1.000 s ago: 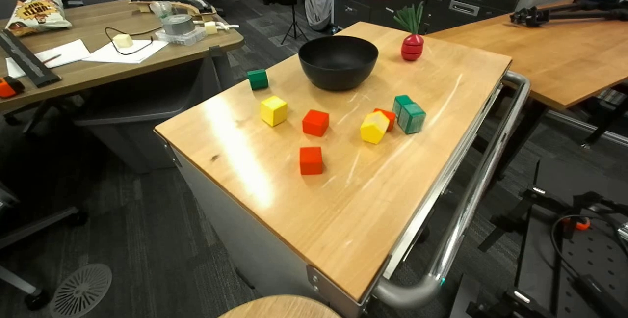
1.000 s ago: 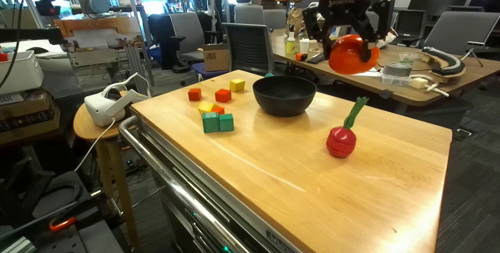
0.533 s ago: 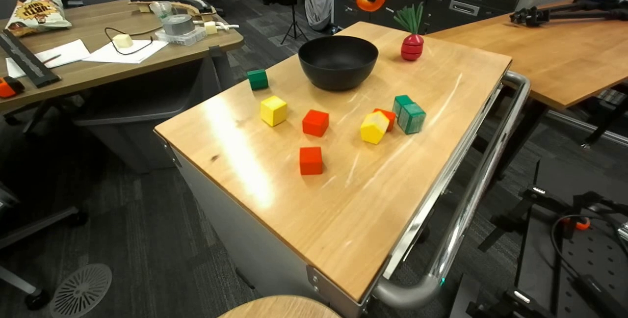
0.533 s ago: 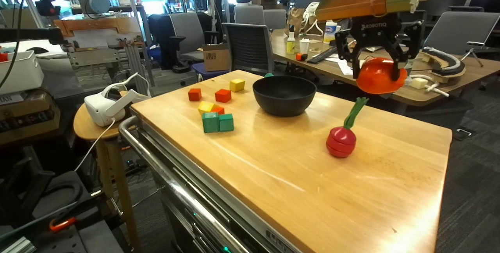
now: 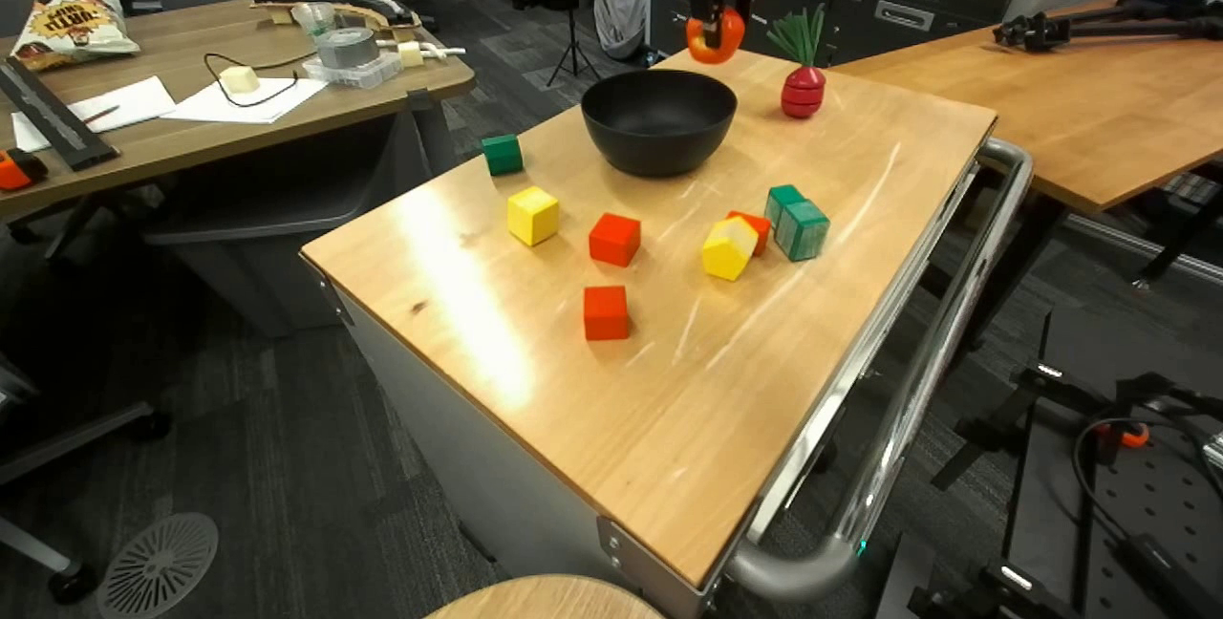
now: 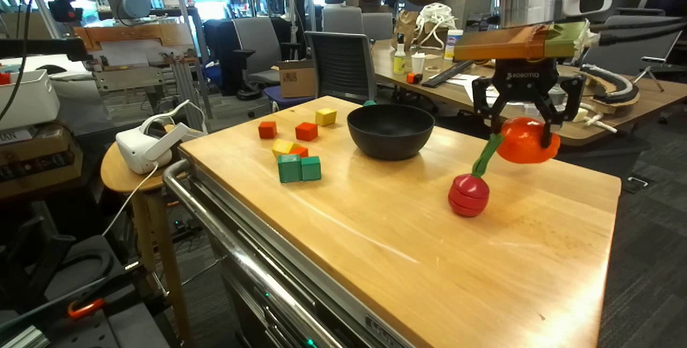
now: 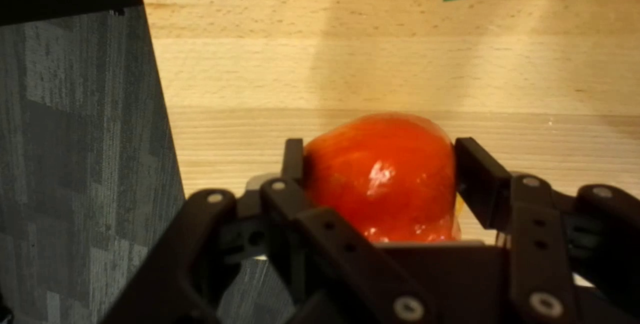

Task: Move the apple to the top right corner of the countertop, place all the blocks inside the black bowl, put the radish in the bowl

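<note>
Countertop (image 5: 707, 380): eight blocks (image 5: 614, 240), one black bowl (image 5: 659, 146), one radish (image 5: 803, 93); claw (image 6: 520, 132) grasps one apple (image 7: 382, 179).

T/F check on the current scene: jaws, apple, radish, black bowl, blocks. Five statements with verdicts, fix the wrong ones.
1. The jaws hold the apple. True.
2. The black bowl and the radish stand apart on the countertop. True.
3. The apple is in the black bowl. False: the jaws hold it, away from the black bowl.
4. Three green blocks lie on the countertop. True.
5. All blocks on the countertop are green. False: red blocks and yellow blocks lie there too.
</note>
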Action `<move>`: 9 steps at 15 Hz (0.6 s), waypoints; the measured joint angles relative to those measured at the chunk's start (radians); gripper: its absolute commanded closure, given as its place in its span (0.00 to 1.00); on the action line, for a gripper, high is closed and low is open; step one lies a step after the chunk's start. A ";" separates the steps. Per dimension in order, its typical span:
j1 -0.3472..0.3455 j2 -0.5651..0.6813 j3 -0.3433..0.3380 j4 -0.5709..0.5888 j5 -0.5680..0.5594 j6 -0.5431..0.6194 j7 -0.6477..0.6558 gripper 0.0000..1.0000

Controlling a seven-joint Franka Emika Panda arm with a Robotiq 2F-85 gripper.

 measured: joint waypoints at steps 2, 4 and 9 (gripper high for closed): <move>-0.005 0.040 0.000 0.049 0.000 -0.038 0.000 0.52; -0.009 0.071 0.001 0.098 0.000 -0.076 0.001 0.52; -0.018 0.122 0.004 0.188 0.000 -0.134 0.011 0.52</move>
